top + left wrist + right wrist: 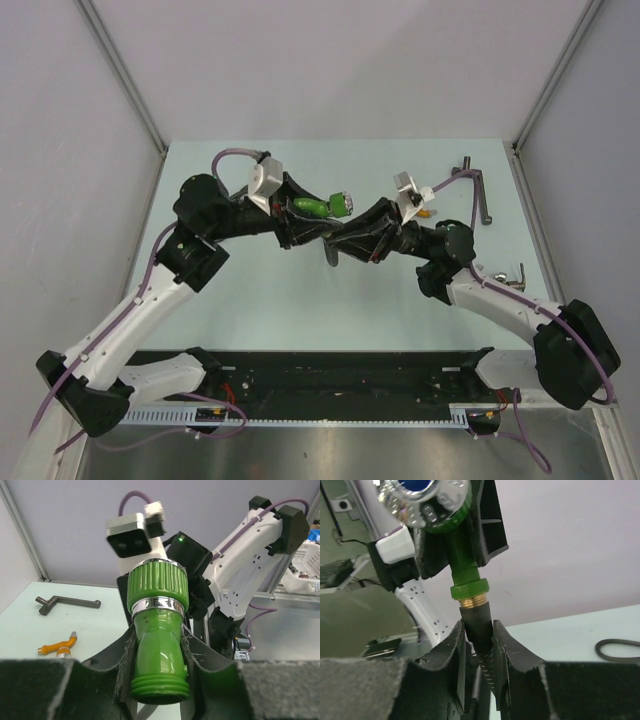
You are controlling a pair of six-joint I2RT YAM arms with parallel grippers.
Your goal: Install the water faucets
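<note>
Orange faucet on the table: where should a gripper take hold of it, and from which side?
Probably on the straight middle of the orange faucet, coming from above with the jaws across its length. It lies flat on the table, and its silver ends look too short to pinch.

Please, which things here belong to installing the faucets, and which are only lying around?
For the job:
green faucet
orange faucet
black hose

Lying about:
dark metal crank handle

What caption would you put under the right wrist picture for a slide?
Right hand grips a black hose; a brass thread joins it to the green faucet in the left hand.
</note>
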